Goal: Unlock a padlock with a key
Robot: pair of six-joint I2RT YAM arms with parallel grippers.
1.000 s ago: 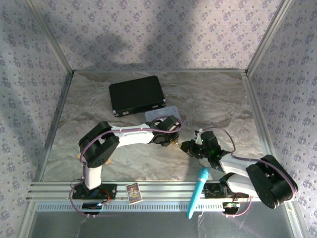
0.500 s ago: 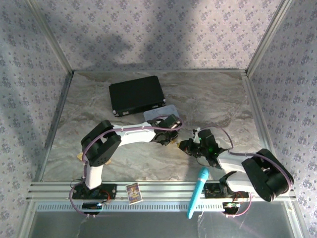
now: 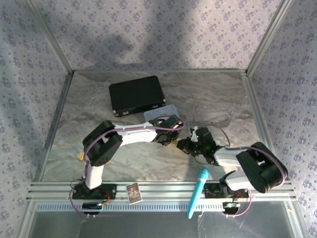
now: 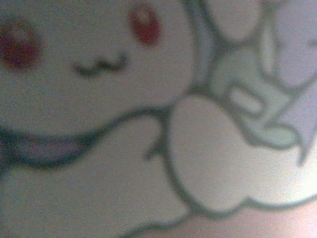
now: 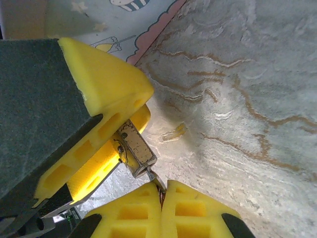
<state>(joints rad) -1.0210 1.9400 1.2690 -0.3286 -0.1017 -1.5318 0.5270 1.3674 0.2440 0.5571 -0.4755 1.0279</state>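
Observation:
In the right wrist view the small brass padlock (image 5: pixel 137 148) is pinched between the yellow fingers (image 5: pixel 106 87) of my left gripper (image 5: pixel 124 130), just above the marbled table. Its shackle is hidden inside that grip. My right gripper (image 5: pixel 162 192) is shut on the thin silvery key (image 5: pixel 155 178), whose tip sits at the padlock's lower end. From above, the left gripper (image 3: pixel 173 140) and right gripper (image 3: pixel 183 145) meet tip to tip at the middle of the table. The left wrist view is a blurred close-up of the pastel tin (image 4: pixel 148 124).
The pastel cartoon tin (image 3: pixel 161 113) lies right behind the left gripper, with a black case (image 3: pixel 136 94) further back. A blue pen-like stick (image 3: pixel 197 191) and a small card (image 3: pixel 132 192) rest on the front rail. A tan block (image 3: pixel 79 156) sits by the left arm.
My right arm has folded in and its gripper has edged left towards the left gripper. The left gripper has barely shifted.

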